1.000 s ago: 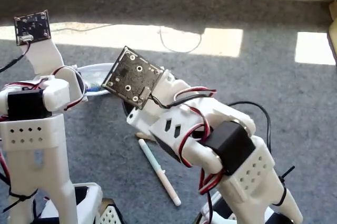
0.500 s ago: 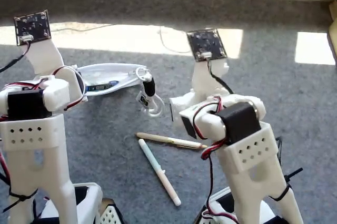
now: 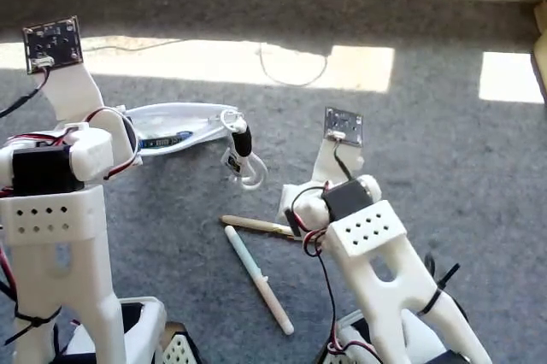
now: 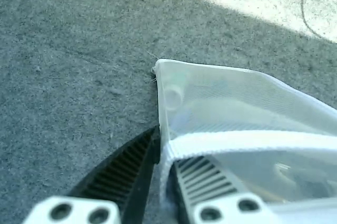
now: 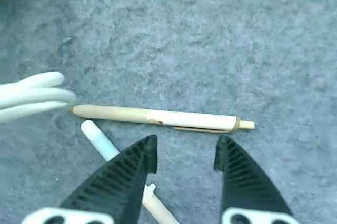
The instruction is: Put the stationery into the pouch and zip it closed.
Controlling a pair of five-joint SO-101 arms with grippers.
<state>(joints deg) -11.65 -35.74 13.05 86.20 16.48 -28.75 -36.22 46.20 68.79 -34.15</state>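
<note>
A clear mesh pouch [image 3: 184, 125] lies on the grey carpet, with something blue inside it. My left gripper [image 4: 160, 148] is shut on the pouch's [image 4: 237, 113] white edge at one corner. A beige pen [image 3: 255, 226] and a white pen [image 3: 256, 278] lie on the carpet in front of the pouch. My right gripper [image 5: 184, 153] hangs open just above the beige pen [image 5: 158, 119], its jaws opening along the barrel without touching it. The white pen [image 5: 105, 148] runs under one finger.
A white loop with a black strap [image 3: 242, 159] trails from the pouch's end, close to the beige pen's tip; the loop [image 5: 31, 95] lies beside my right gripper. A thin cable [image 3: 291, 73] crosses the sunlit carpet at the back.
My right arm has swung away from the pouch to the right and come down over the beige pen. The left arm and pouch have stayed put.
</note>
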